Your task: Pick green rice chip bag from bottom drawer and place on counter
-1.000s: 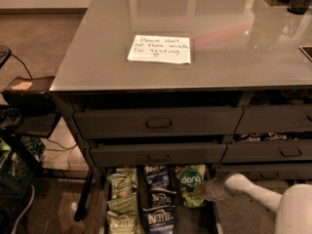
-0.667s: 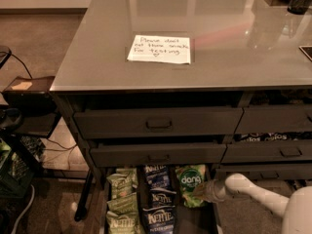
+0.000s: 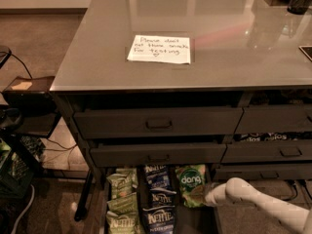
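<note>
Claw (image 3: 202, 195), grip state impossible to tell, sits at the right edge of the green rice chip bag (image 3: 189, 181) in the open bottom drawer (image 3: 193, 221), where a shallow pinch could let the glossy bag slip during lifting.

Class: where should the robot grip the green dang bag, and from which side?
Probably grip the green dang bag by its lower right edge, from the right: it lies flat, blue Kettle bags crowd its left, and the end effector sits there.
</note>
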Controlling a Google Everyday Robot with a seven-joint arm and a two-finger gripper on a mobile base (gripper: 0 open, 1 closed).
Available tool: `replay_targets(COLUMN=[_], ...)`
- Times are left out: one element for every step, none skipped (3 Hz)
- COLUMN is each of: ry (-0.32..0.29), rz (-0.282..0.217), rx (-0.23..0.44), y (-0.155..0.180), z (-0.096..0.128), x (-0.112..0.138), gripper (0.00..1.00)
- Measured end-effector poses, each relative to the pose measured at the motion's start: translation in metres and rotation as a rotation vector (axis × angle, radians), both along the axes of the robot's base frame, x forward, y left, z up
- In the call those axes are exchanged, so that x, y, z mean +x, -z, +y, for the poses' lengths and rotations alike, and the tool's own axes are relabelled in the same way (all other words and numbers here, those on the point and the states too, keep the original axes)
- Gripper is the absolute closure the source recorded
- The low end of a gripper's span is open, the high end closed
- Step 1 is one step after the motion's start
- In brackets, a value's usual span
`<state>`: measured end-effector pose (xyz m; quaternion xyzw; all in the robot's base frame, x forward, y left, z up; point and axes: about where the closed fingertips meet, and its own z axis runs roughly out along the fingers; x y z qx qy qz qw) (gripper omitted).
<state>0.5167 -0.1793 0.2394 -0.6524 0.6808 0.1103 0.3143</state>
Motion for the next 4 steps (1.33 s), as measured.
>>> replay_targets(ry=[-0.034,-0.045,-0.092,-0.127], rz=[-0.058,-0.066,-0.135,-0.218], rx=[0.043,0.04,-0.027,-0.077], y=[-0.007,-0.007,0.001,0.018], z=[0.004,0.006,0.006,-0.003], x=[-0.007,-0.008,-0.011,-0.008], gripper=[0.34,0.11,0.0,0.0])
